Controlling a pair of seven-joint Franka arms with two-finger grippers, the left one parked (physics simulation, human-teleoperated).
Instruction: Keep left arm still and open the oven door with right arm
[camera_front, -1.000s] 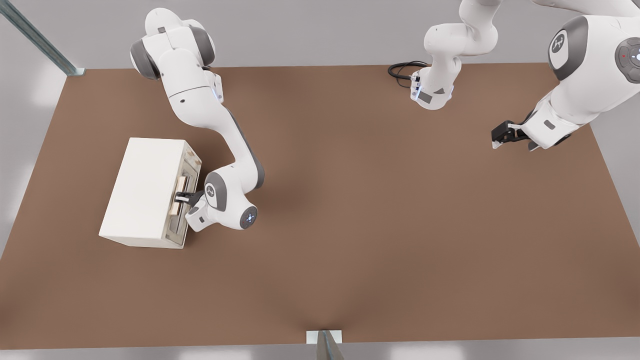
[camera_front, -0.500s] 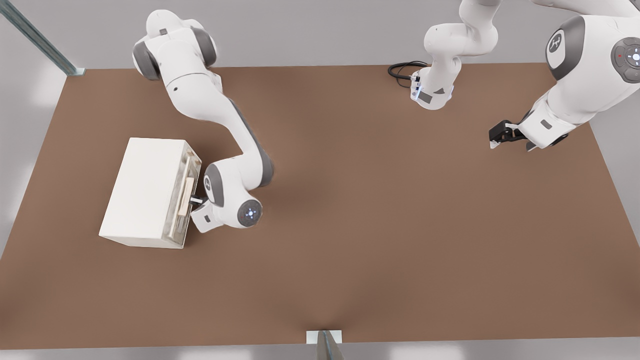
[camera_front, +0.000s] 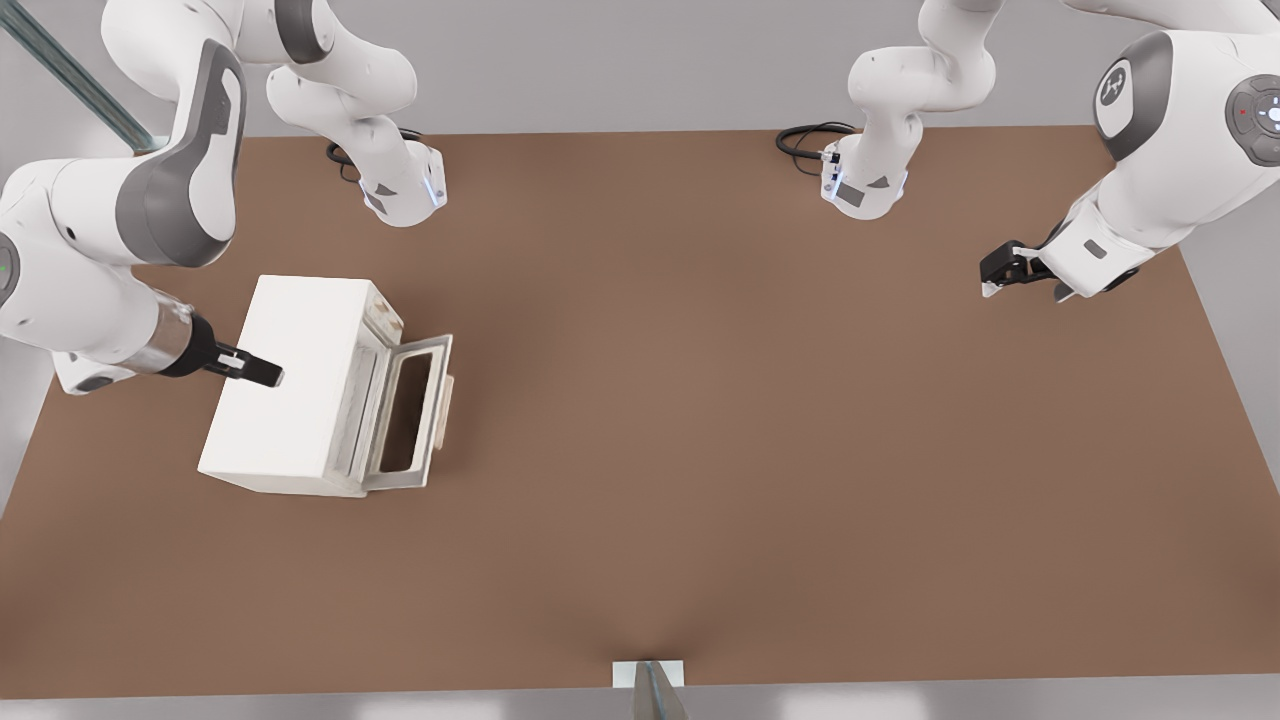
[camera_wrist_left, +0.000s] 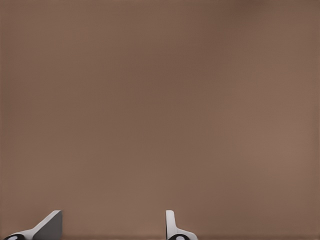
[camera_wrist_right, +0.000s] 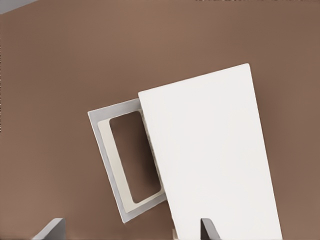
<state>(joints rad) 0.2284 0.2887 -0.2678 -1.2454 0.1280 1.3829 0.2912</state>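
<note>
The oven door (camera_front: 410, 412), a cream frame with a dark window, hangs folded down and open toward the front view's right. Its beige bar handle (camera_front: 448, 408) lies on the outer edge. The cream box oven (camera_front: 290, 385) stands on the brown table at the front view's left. The right arm's gripper (camera_front: 262, 375) hovers above the oven's top near its left edge, clear of the door. In the right wrist view the oven (camera_wrist_right: 215, 155) and the open oven door (camera_wrist_right: 112, 170) lie below the gripper (camera_wrist_right: 130, 226), whose fingertips (camera_wrist_right: 206, 226) stand wide apart, holding nothing.
The right arm's base (camera_front: 400, 190) stands behind the oven. The other arm (camera_front: 1150, 150) hangs at the front view's right over bare table (camera_front: 700, 450). A black cable (camera_front: 805, 140) lies at the back edge and a small bracket (camera_front: 648, 675) at the front edge.
The door, shut a second ago with the gripper at its handle, has swung down open. The arm has let go and lifted away to the left, above the oven's top.
</note>
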